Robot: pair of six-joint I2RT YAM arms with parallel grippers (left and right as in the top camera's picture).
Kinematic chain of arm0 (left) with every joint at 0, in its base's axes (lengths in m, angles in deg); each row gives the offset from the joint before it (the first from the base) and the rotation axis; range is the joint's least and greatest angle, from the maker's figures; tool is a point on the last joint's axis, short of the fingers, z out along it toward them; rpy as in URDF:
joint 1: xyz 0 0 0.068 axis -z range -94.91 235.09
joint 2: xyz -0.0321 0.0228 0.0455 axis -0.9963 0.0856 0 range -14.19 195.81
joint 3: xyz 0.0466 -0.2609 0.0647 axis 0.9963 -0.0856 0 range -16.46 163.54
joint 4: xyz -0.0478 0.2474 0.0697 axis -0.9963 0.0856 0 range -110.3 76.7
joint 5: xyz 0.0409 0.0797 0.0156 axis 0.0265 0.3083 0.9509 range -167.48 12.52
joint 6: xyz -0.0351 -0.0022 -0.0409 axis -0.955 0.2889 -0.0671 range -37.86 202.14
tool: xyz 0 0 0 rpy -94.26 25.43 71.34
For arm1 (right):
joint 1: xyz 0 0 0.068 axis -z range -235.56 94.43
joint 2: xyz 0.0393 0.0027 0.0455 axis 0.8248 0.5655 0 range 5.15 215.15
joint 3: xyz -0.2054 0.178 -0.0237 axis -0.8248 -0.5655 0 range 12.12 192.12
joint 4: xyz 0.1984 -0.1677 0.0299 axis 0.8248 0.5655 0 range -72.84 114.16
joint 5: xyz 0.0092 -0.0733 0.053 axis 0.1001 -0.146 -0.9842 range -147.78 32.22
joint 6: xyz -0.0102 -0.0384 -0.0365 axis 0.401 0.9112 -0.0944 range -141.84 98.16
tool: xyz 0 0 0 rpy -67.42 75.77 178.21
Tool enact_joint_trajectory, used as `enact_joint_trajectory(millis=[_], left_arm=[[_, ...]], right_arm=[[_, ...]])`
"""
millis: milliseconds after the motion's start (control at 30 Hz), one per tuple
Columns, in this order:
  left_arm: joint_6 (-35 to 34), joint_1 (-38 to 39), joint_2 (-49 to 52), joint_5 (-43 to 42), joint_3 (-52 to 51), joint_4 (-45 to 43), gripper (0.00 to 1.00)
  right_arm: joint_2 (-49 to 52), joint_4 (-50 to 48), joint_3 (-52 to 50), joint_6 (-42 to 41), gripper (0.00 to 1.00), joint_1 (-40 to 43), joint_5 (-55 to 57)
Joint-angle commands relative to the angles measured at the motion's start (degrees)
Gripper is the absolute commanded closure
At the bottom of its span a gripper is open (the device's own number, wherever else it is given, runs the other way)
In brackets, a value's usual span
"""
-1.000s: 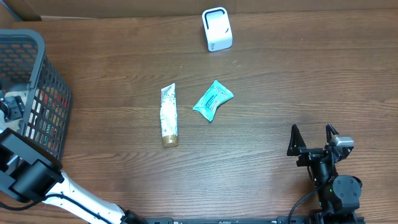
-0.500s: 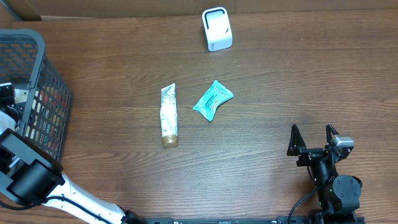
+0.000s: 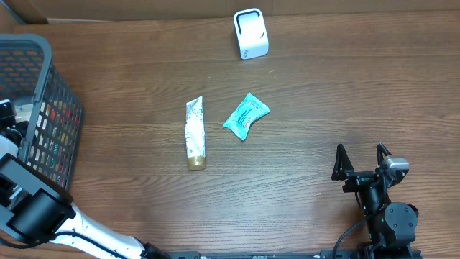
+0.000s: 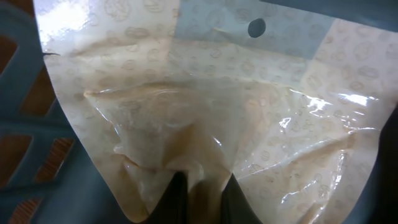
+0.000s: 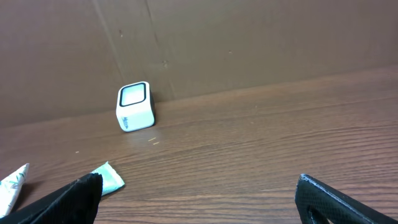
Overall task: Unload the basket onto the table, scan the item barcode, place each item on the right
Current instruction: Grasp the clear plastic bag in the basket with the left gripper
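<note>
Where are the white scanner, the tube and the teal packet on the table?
white scanner [image 3: 251,32], overhead view, on its top face.
tube [image 3: 195,133], overhead view, on the middle of its body.
teal packet [image 3: 246,116], overhead view, on its centre.

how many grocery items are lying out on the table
2: a tube at mid-table and a teal packet just right of it. More may be hidden in the basket.
</note>
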Motion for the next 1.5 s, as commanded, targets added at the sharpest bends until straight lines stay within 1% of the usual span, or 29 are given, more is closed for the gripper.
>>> enact_joint_trajectory(millis=[0, 67, 167, 267, 367, 433, 500, 600, 633, 667, 700, 767, 867, 967, 1133, 1233, 1333, 1467], left_arm=[[-12.72, 0.52, 4.07, -2.97, -0.35, 4.63, 0.96], [-16.83, 0.57, 3.85, -2.97, 3.02, 7.50, 0.96], [-23.80, 0.68, 3.21, -2.99, 10.40, 14.21, 0.96], [-27.54, 1.07, 2.47, -3.02, 18.12, 21.57, 0.96], [-27.89, 1.53, 1.25, -3.04, 26.14, 29.94, 0.96], [-28.33, 1.62, 0.24, -3.08, 29.75, 33.35, 0.96], [-28.85, 1.62, -1.16, -3.67, 32.20, 35.39, 0.96], [-27.87, 1.62, -3.13, -3.80, 32.54, 35.60, 0.96], [-25.86, 1.62, -3.19, -3.80, 32.54, 35.71, 0.87], [-24.02, 1.62, -3.17, -3.67, 32.52, 35.91, 0.63], [-22.62, 1.62, -2.84, -2.73, 32.33, 36.24, 0.43], [-21.77, 1.42, -1.99, 1.05, 31.54, 36.70, 0.16], [-21.77, 0.50, -0.66, 5.25, 28.35, 38.25, 0.00], [-21.86, -0.92, -0.59, 5.73, 24.41, 38.05, 0.00], [-22.18, -3.32, -0.57, 12.35, 18.51, 35.15, 0.00], [-18.62, -4.37, -0.57, 12.00, 15.08, 31.67, 0.00], [-13.03, -4.55, -0.57, 11.98, 11.37, 27.58, 0.00], [-9.84, -4.42, -0.55, 11.30, 7.15, 21.92, 0.00]], right_arm=[[-0.09, -0.37, -0.61, 0.20, 0.00, -0.22, 0.13], [-0.09, -0.39, -0.61, 0.20, 0.00, -0.22, 0.13], [-0.09, -0.39, -0.61, 0.20, 0.00, -0.22, 0.11], [-0.09, -0.39, -0.61, 0.20, 0.00, -0.22, 0.13], [-0.09, -0.39, -0.61, 0.20, 0.00, -0.22, 0.13], [-0.09, -0.39, -0.61, 0.20, 0.00, -0.22, 0.13], [-0.09, -0.39, -0.61, 0.20, 0.00, -0.22, 0.11], [-0.09, -0.39, -0.61, 0.20, 0.00, -0.22, 0.13], [-0.09, -0.39, -0.61, 0.20, 0.00, -0.22, 0.13], [-0.09, -0.39, -0.61, 0.20, 0.00, -0.22, 0.13], [-0.09, -0.39, -0.61, 0.20, 0.00, -0.22, 0.13], [-0.09, -0.39, -0.61, 0.20, 0.00, -0.22, 0.13], [-0.09, -0.39, -0.61, 0.20, 0.00, -0.22, 0.13], [-0.09, -0.39, -0.61, 0.20, 0.00, -0.22, 0.13], [-0.09, -0.39, -0.61, 0.20, 0.00, -0.22, 0.13], [-0.09, -0.37, -0.61, 0.20, 0.00, -0.22, 0.13], [-0.09, -0.37, -0.61, 0.20, 0.00, -0.22, 0.11], [-0.09, -0.37, -0.61, 0.20, 0.00, -0.22, 0.11]])
